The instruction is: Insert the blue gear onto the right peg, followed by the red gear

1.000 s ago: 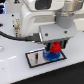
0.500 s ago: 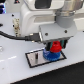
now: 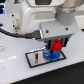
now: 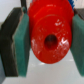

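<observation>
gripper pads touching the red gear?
Touching. The wrist view shows the gripper pads pressed against both sides of the red gear, no gap.

Our arm reaches in from 12 o'clock, wrist vertical, gripper (image 3: 56, 46) pointing straight down. Wrist cam: green pads (image 4: 23, 42) at 9 & 3 o'clock clamp the red gear (image 4: 51, 34) btw them.

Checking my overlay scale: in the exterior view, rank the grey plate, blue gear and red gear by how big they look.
1. Grey plate, clearly the widest.
2. Blue gear, partly covered by the red one.
3. Red gear, held between the fingers above the blue gear; its slightly smaller look is unsure, since both are partly hidden.
</observation>
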You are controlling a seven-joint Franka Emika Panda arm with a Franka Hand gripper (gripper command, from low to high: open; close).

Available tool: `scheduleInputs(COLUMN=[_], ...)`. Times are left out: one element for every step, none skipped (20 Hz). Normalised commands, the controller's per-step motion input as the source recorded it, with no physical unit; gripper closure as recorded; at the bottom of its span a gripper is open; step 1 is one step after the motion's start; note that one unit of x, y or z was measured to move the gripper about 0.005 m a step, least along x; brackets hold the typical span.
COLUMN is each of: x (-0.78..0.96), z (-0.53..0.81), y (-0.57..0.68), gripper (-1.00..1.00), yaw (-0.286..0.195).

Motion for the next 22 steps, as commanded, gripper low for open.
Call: scheduleInputs(x=[0.24, 0.22, 0.19, 0.18, 0.2, 0.21, 0.22, 0.2, 0.17, 0.3, 0.17, 0.16, 0.06, 0.15, 0.11, 0.08, 0.05, 0.16, 0.14, 0.01, 0.05, 0.03], z=[-0.1, 0.03, -0.05, -0.08, -0.04, 0.0, -0.06, -0.03, -0.1, 0.3, 0.2, -0.07, -0.12, 0.1, -0.09, 0.11, -0.01, 0.24, 0.29, 0.46, 0.03, 0.37], y=[-0.1, -0.12, -0.13, -0.15, -0.09, -0.11, -0.19, -0.14, -0.11, -0.01, -0.16, -0.01, -0.01, -0.01, 0.01, 0.01, 0.02, 0.02, 0.01, 0.0, -0.01, 0.0], gripper=[1.0, 1.0, 1.0, 1.0, 1.0, 1.0, 1.0, 1.0, 1.0, 1.0, 1.0, 1.0, 1.0, 1.0, 1.0, 1.0, 1.0, 1.0, 1.0, 1.0, 1.0, 1.0], yaw=[0.0, 0.0, 0.0, 0.0, 0.0, 0.0, 0.0, 0.0, 0.0, 0.0, 0.0, 0.0, 0.0, 0.0, 0.0, 0.0, 0.0, 0.0, 0.0, 0.0, 0.0, 0.0])
